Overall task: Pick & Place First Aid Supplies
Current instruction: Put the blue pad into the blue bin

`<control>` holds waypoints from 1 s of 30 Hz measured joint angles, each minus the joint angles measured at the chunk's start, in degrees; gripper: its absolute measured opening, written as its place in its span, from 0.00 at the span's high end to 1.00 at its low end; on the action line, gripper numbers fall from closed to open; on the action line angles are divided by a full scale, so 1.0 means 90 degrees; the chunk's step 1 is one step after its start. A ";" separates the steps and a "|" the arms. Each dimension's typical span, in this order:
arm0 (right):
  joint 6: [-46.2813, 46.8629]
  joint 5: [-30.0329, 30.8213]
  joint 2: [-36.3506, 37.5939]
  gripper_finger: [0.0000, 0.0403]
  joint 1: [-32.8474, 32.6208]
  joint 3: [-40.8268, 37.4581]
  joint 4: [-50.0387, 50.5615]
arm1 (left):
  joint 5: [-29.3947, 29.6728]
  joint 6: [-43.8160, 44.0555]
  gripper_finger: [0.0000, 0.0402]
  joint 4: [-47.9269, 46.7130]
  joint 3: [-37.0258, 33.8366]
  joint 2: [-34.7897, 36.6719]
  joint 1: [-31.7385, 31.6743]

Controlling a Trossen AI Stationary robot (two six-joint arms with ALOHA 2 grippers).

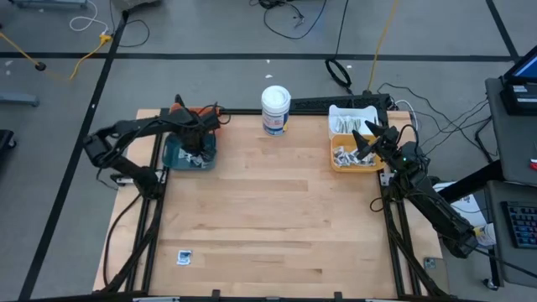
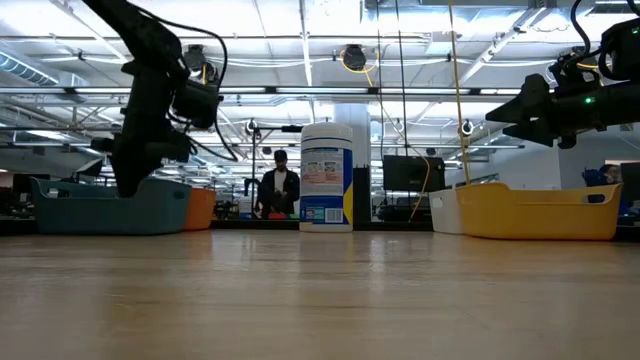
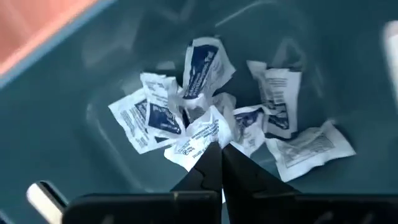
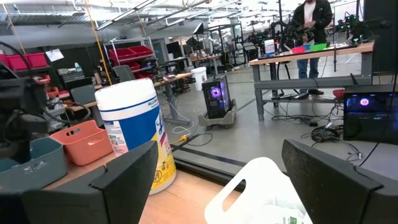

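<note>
Several white-and-blue sachets [image 3: 205,118] lie in a loose pile on the floor of the teal bin [image 1: 189,153]. My left gripper [image 3: 221,148] hangs over that pile, pointing down, fingers shut on a white sachet at their tips. In the low view its tip [image 2: 128,186] is about level with the teal bin's rim [image 2: 100,190]. More packets fill the yellow bin [image 1: 357,158] and the white bin [image 1: 351,120]. My right gripper [image 4: 224,180] is open wide and hovers above the yellow bin [image 2: 540,210], holding nothing. One sachet [image 1: 185,257] lies flat near the table's near left corner.
A tall white tub with a blue label [image 1: 275,109] stands at the far edge between the bins. An orange bin [image 1: 200,116] sits behind the teal one. The wooden table [image 1: 268,218] stretches between the two arms. A person [image 2: 279,188] stands far off in the room.
</note>
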State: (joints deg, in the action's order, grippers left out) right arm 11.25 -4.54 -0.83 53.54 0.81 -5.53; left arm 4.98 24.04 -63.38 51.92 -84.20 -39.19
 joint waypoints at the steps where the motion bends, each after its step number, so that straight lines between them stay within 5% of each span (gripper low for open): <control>1: 0.0000 0.0000 0.0001 0.16 -0.0002 -0.0001 -0.0001 | -0.0015 -0.0022 1.00 0.0034 -0.0023 -0.0059 -0.0053; 7: 0.0000 -0.0002 0.0000 0.16 -0.0001 0.0000 0.0000 | -0.0027 0.0174 0.91 0.0062 -0.0019 -0.0137 -0.0198; 19: 0.0000 -0.0002 0.0001 0.16 -0.0002 -0.0001 -0.0001 | -0.0056 0.0620 0.43 -0.0021 0.0174 0.0014 -0.0191; 30: 0.0000 -0.0002 0.0001 0.16 0.0000 0.0001 -0.0001 | -0.0552 0.2493 0.36 -0.0849 0.0202 0.0712 0.0302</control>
State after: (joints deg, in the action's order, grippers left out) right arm 11.25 -4.56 -0.82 53.54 0.82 -5.54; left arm 0.01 46.48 -71.02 53.74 -77.79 -36.47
